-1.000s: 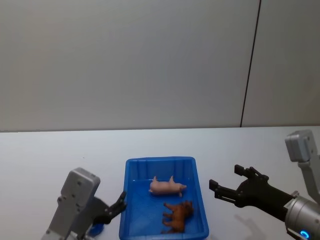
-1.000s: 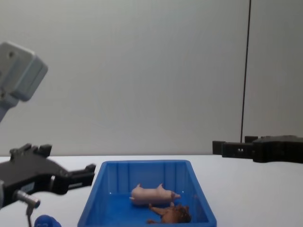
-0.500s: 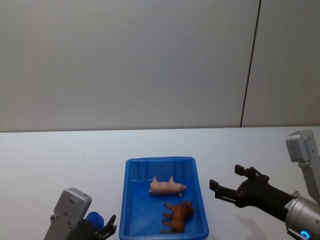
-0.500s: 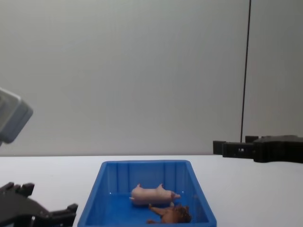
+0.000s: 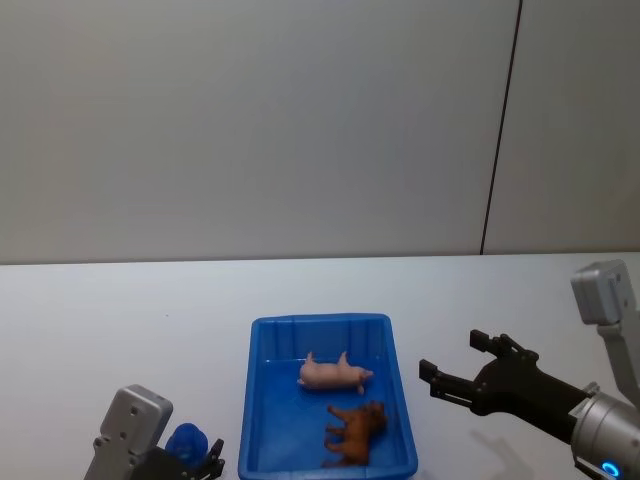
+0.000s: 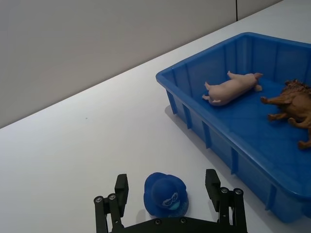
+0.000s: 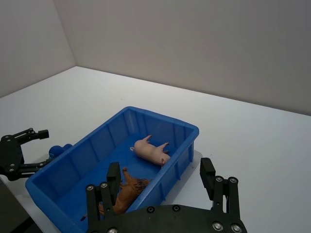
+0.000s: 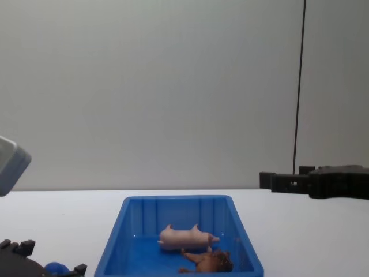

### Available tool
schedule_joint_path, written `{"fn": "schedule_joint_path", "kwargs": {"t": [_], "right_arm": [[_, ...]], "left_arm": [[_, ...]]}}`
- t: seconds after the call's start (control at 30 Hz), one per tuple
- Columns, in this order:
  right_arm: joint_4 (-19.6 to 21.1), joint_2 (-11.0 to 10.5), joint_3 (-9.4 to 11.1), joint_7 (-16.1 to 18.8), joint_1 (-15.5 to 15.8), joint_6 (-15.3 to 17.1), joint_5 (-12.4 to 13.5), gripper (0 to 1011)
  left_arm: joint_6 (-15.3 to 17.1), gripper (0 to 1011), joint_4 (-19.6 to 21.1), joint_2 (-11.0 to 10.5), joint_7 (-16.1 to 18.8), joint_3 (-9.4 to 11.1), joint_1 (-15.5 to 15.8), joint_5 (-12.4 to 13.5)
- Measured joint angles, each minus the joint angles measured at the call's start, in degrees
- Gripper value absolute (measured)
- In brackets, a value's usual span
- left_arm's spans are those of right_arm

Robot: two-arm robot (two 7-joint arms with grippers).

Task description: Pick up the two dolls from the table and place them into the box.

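Both dolls lie on their sides inside the blue box (image 5: 319, 321): the pale pink pig (image 5: 335, 373) toward the far end, the brown lion (image 5: 355, 430) nearer me. The left wrist view shows the pig (image 6: 232, 87), the lion (image 6: 290, 103) and the box wall (image 6: 209, 131). My left gripper (image 6: 166, 184) is low over the table left of the box, open. My right gripper (image 5: 447, 355) hovers open to the right of the box, holding nothing. From the right wrist view its fingers (image 7: 113, 174) frame the box (image 7: 160, 114).
A small round blue object (image 6: 165, 194) sits on the white table (image 5: 120, 330) between my left gripper's fingers, close to the box's left wall; it also shows as a blue object (image 5: 187, 441) from the head. Bare table lies to the left and right of the box.
My left arm has dropped and drawn back toward the near table edge, its open fingers now on either side of the round blue object. The right arm and the dolls have not moved.
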State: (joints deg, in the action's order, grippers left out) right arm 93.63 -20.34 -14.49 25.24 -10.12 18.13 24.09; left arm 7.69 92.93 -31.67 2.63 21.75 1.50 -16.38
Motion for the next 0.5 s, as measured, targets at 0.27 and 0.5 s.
{"fn": "schedule_joint_path", "kwargs": {"t": [0.27, 0.5], "right_arm": [[0.0, 0.0, 0.0, 0.0, 0.0, 0.01, 0.0, 1001], [-0.01, 0.0, 0.0, 0.0, 0.0, 0.01, 0.0, 1001]], "left_arm": [[-1.3, 1001, -3.55, 1.35, -2.29, -0.28, 1.87, 0.58], [-1.75, 1001, -6.73, 2.6, -4.86, -0.45, 3.61, 0.82]]}}
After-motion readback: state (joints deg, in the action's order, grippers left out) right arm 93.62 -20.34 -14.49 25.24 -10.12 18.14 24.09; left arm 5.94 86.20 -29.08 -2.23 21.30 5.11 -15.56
